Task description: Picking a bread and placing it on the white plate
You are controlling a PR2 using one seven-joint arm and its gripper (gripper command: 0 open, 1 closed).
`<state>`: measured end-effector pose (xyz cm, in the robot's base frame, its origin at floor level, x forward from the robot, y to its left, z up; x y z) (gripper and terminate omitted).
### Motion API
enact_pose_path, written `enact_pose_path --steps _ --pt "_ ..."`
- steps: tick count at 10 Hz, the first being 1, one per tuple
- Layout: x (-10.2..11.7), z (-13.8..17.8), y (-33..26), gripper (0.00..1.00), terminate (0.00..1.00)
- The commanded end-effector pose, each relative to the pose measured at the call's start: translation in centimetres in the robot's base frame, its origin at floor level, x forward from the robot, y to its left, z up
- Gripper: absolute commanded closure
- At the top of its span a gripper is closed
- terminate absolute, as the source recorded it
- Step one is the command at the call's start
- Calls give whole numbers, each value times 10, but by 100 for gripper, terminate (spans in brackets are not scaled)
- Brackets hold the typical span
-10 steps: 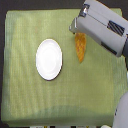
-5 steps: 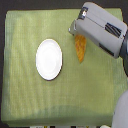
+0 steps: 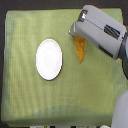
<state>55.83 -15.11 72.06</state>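
The bread [image 3: 80,50], a narrow golden-orange loaf, lies on the green cloth to the exterior view's right of the white plate [image 3: 49,59]. Its upper end is hidden under my gripper [image 3: 74,33], which comes in from the upper right on a bulky grey arm [image 3: 102,35]. The light grey front of the gripper housing shows at the loaf's top end. The fingers are covered by the grey housing, so how they stand is not visible. The round plate has nothing on it and lies apart from the loaf.
A green cloth [image 3: 30,100] covers the table, with dark edges along the top and bottom. A grey part of the robot [image 3: 120,112] fills the lower right corner.
The arm has shifted a little toward the exterior view's bottom, over the loaf's top end. The bread and the plate lie where they were.
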Motion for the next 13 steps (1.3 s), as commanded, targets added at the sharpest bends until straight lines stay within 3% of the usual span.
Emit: enact_pose_path --steps 1,13 --pt "-7 -1 2 100 0" --pt "-2 19 3 100 0"
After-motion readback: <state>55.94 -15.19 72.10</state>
